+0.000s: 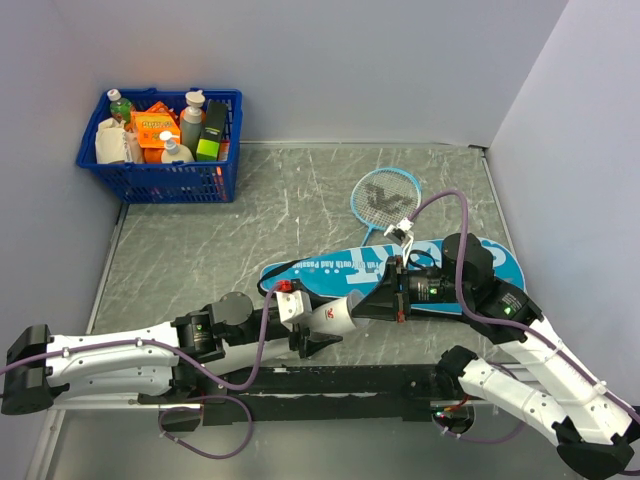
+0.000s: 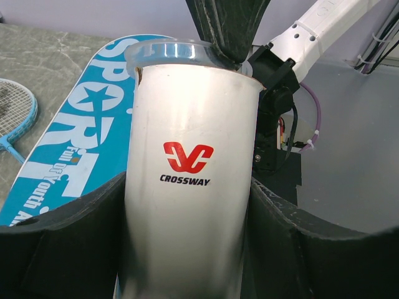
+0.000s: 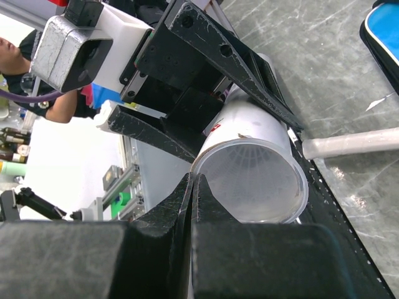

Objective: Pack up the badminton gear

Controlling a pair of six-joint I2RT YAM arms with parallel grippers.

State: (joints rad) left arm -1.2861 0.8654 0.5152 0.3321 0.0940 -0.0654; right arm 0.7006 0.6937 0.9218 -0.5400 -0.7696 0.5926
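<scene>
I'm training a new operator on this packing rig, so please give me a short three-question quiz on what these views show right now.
1. True or false: the left claw grips the long white tube with the red logo.
2. Where does the teal racket-shaped fabric cover lettered "SPORT" lie? A: propped against the back wall. B: flat on the grey table. C: rolled up inside the tube.
3. Fill in: the right claw is ___, its tips at the rim of the tube's clear plastic cap.

Key: 1 true; 2 B; 3 shut.
</scene>
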